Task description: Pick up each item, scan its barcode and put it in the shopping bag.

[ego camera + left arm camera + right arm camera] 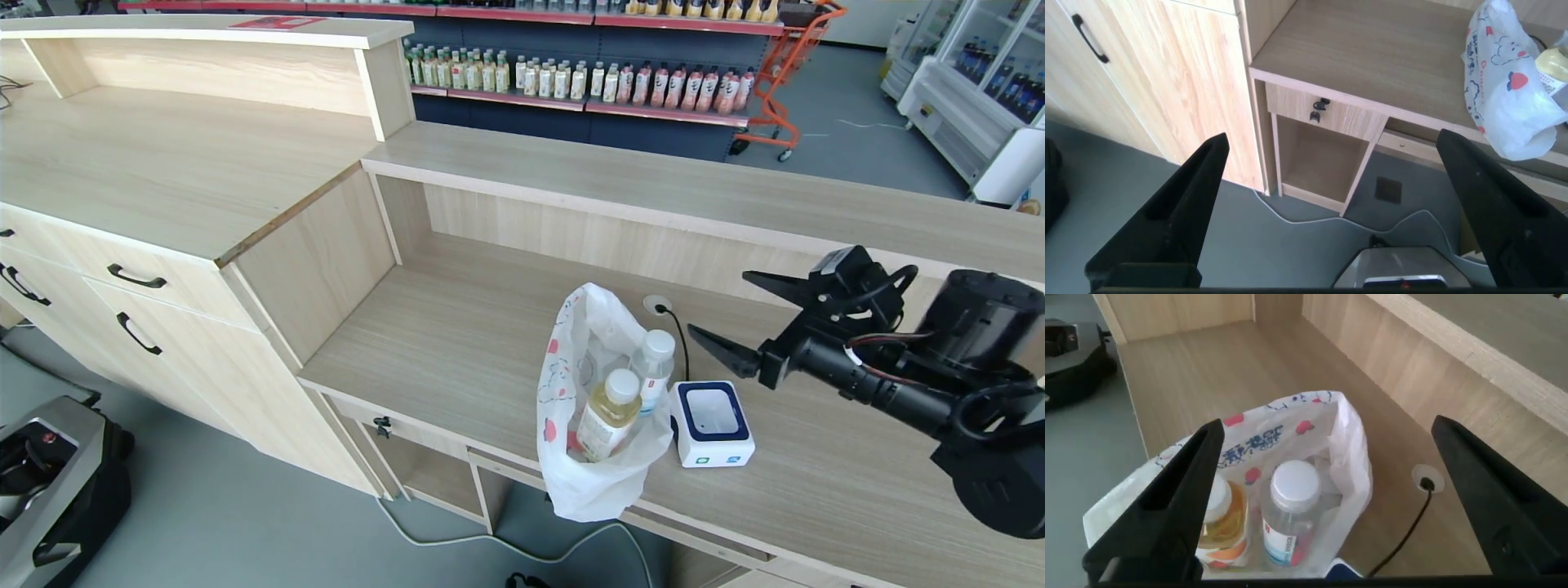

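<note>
A white shopping bag (571, 457) with red and blue prints stands at the counter's front edge. Inside it stand two bottles: one with yellow liquid (610, 412) and a clear one with a white cap (655, 365). The right wrist view looks down on the bag (1282, 433), the yellow bottle (1221, 518) and the clear bottle (1290, 510). A white and blue barcode scanner (712, 423) sits just right of the bag. My right gripper (731, 314) hangs open and empty above the counter, right of the bag. My left gripper (1331, 204) is open and empty, well above counter height before the counter, with the bag (1503, 90) at the right of its view.
The wooden counter (457, 343) has a raised back ledge and a cable hole (657, 305) with a black cord behind the bag. A taller cabinet with drawers (139, 286) stands on the left. Store shelves with bottles (571, 77) and an orange cart (788, 65) are behind.
</note>
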Motion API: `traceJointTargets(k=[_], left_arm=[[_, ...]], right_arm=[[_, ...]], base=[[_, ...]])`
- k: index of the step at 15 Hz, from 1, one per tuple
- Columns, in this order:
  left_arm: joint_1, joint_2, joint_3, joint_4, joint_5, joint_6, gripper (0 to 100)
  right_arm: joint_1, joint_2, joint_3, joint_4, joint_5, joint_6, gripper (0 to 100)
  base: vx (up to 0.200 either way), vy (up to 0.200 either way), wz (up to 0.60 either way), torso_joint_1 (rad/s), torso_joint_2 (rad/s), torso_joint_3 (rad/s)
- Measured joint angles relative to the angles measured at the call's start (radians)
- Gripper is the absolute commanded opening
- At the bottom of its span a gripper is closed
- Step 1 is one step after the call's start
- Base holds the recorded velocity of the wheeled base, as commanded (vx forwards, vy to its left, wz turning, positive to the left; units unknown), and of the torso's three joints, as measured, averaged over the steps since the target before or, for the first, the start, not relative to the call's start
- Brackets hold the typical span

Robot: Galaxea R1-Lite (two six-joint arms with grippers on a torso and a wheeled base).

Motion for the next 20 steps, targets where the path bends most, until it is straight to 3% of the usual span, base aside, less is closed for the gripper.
traceJointTargets(k=[3, 8, 12, 14, 17, 20], left_arm=[[0.0, 0.0, 0.0, 0.0, 0.0, 0.0, 100], [-0.001, 0.0, 0.0, 0.0, 0.0, 0.0, 100], [0.0, 0.0, 0.0, 0.0, 0.0, 0.0, 100], [0.0, 0.0, 0.0, 0.0, 0.0, 0.0, 100], [0.0, 0.0, 0.0, 0.0, 0.0, 0.0, 100], [0.0, 0.0, 0.0, 0.0, 0.0, 0.0, 100]], right_arm=[[-0.138, -0.149, 0.059, 0.109, 0.0, -0.135, 100], [-0.316, -0.316, 0.073, 0.302, -0.083, -0.168, 100], [-0.364, -0.386, 0.074, 0.349, -0.231, -0.064, 100], [-0.368, -0.406, 0.094, 0.371, -0.303, -0.007, 100], [-0.369, -0.463, 0.212, 0.376, -0.312, 0.163, 100], [-0.377, -0.577, 0.389, 0.364, -0.317, 0.204, 100]], base=[[0.0, 0.0, 0.0, 0.0, 0.0, 0.0], [0.0, 0.0, -0.6, 0.003, 0.0, 0.001], [0.0, 0.0, -0.6, 0.002, 0.0, 0.004], [0.0, 0.0, 0.0, 0.0, 0.0, 0.0], [0.0, 0.0, 0.0, 0.0, 0.0, 0.0], [0.0, 0.0, 0.0, 0.0, 0.0, 0.0]])
